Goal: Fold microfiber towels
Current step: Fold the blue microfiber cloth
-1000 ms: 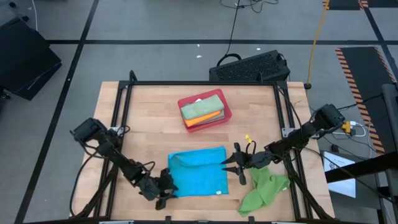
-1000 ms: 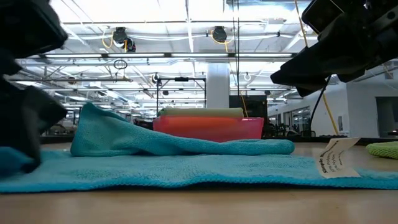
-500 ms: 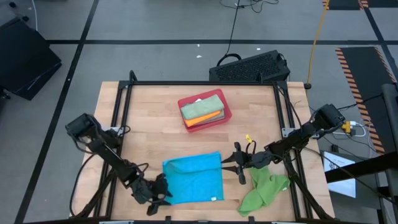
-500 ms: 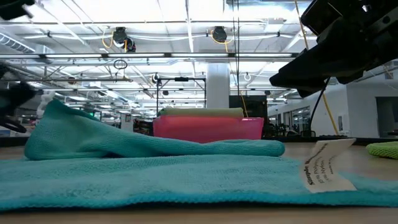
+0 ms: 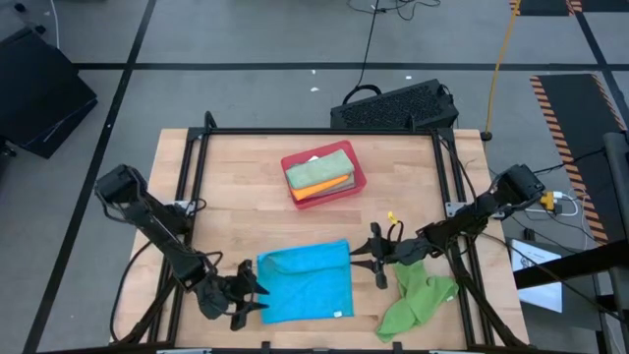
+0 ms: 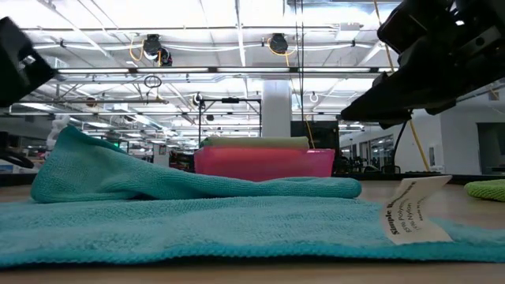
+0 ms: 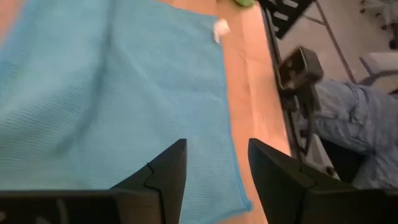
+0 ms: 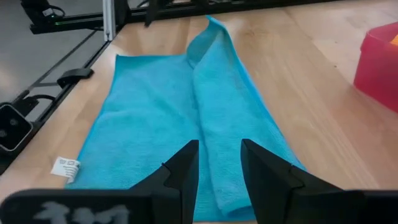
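A bright blue microfiber towel (image 5: 305,283) lies flat near the table's front edge, with a strip along its far side (image 8: 217,93) folded over onto it. Its white label (image 5: 337,315) lies at the near right corner. My left gripper (image 5: 257,295) (image 7: 216,146) hovers open just off the towel's left edge, raised above it. My right gripper (image 5: 356,261) (image 8: 219,146) stands open above the towel's right edge, with nothing between its fingers. A crumpled bright green towel (image 5: 418,300) lies on the table at the near right.
A red tray (image 5: 324,175) at the table's far middle holds a folded sage green towel on an orange one. Black frame rails (image 5: 192,187) run along the table's sides. Bare wood lies between tray and blue towel. A person's jeans-clad legs (image 7: 354,124) show beyond the table.
My left gripper has drawn back from the blue towel's near left corner toward the table's left edge and has risen. The towel first slid a little toward the left and near edges, then lay still. My right gripper has kept still.
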